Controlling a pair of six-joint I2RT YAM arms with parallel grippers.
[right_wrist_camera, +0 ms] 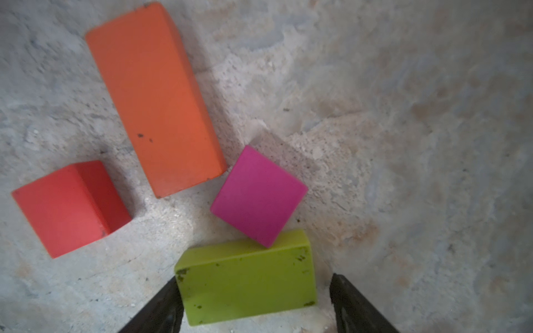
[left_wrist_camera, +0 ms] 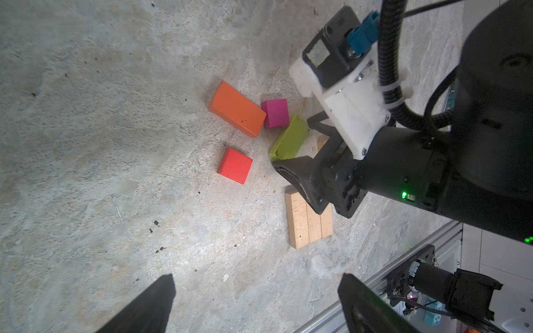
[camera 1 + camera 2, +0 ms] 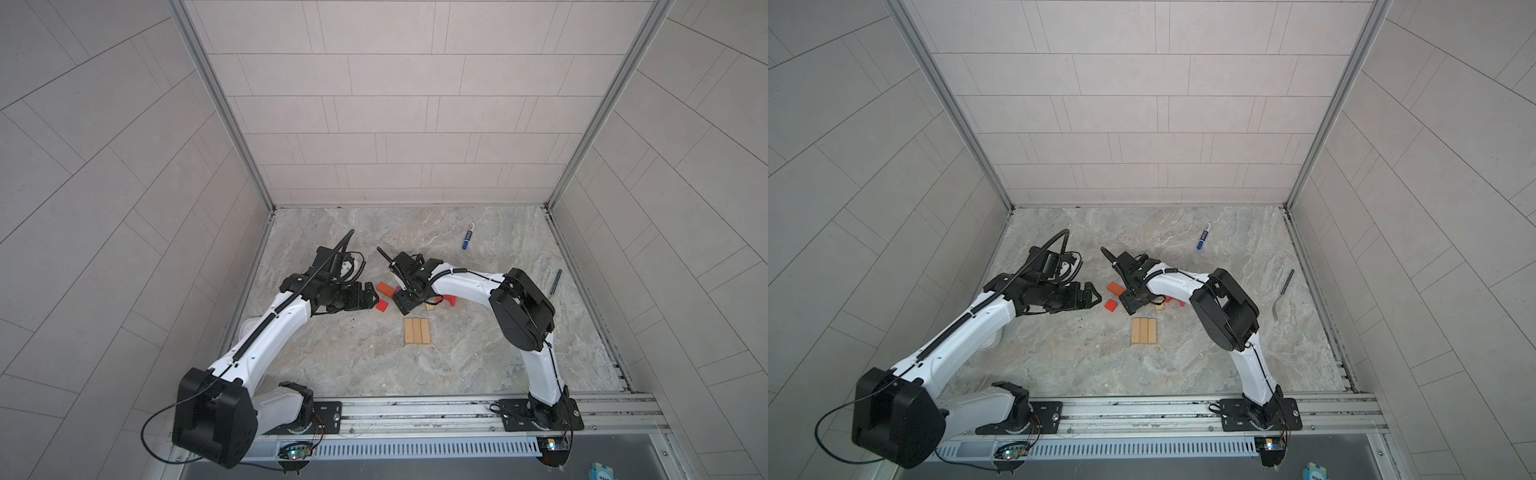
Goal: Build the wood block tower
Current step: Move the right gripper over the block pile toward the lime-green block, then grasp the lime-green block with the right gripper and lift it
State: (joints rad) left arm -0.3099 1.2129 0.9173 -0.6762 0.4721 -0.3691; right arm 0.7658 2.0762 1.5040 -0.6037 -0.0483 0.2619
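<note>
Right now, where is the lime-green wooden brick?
In the right wrist view, the lime-green wooden brick lies flat on the stone table between the jaws of the right gripper, beside the magenta wooden cube, with the orange wooden brick beyond.

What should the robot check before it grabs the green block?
1. Right gripper straddles lime-green brick: ok.
2. Both fingers touching it: not ok, one side shows a gap.
3. Magenta cube clear of the brick: not ok, its corner looks to touch it.
4. Left gripper open and empty: ok.
5. Three tan planks flat, side by side: ok.
</note>
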